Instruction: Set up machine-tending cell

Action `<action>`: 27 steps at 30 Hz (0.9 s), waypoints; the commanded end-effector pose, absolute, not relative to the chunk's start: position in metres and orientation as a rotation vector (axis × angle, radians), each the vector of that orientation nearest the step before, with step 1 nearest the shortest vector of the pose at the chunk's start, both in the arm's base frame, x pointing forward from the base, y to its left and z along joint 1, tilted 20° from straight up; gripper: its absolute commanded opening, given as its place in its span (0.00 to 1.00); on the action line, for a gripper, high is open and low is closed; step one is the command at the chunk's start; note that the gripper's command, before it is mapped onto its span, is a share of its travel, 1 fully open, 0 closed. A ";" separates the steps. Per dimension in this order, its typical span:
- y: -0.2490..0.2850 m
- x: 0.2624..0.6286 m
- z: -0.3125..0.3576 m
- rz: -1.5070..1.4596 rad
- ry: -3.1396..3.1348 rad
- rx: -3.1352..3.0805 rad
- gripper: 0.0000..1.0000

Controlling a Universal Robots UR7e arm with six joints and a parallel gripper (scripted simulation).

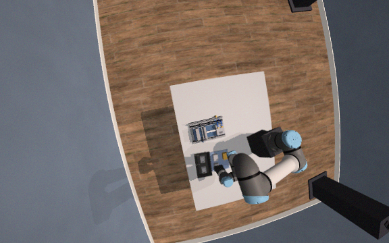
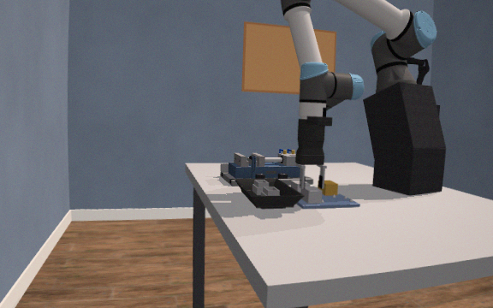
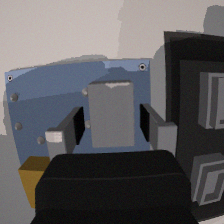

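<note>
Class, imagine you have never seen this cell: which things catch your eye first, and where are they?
The black two-finger hand hangs open over the blue infeed plate, its fingers straddling a grey aluminium blank. A yellow brass blank sits on the plate's corner nearest the robot's black pedestal. Beside the plate, the black outfeed tray holds grey finished parts.
</note>
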State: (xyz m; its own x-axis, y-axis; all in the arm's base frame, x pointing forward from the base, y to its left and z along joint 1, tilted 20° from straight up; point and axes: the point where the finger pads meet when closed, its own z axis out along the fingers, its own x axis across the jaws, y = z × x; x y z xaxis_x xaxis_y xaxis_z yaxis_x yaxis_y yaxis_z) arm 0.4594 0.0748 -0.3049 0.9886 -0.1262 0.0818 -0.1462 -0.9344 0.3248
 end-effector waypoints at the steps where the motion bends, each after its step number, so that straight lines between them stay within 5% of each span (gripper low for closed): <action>1: 0.074 0.460 -0.306 0.087 -0.197 2.797 1.00; 27: 0.072 0.460 -0.314 0.087 -0.197 2.797 1.00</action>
State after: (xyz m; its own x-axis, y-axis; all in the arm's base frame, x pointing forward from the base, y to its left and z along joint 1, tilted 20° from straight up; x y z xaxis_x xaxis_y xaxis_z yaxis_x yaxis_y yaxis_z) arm 0.4597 0.0719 -0.3132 0.9886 -0.1263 0.0817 -0.1462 -0.9344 0.3248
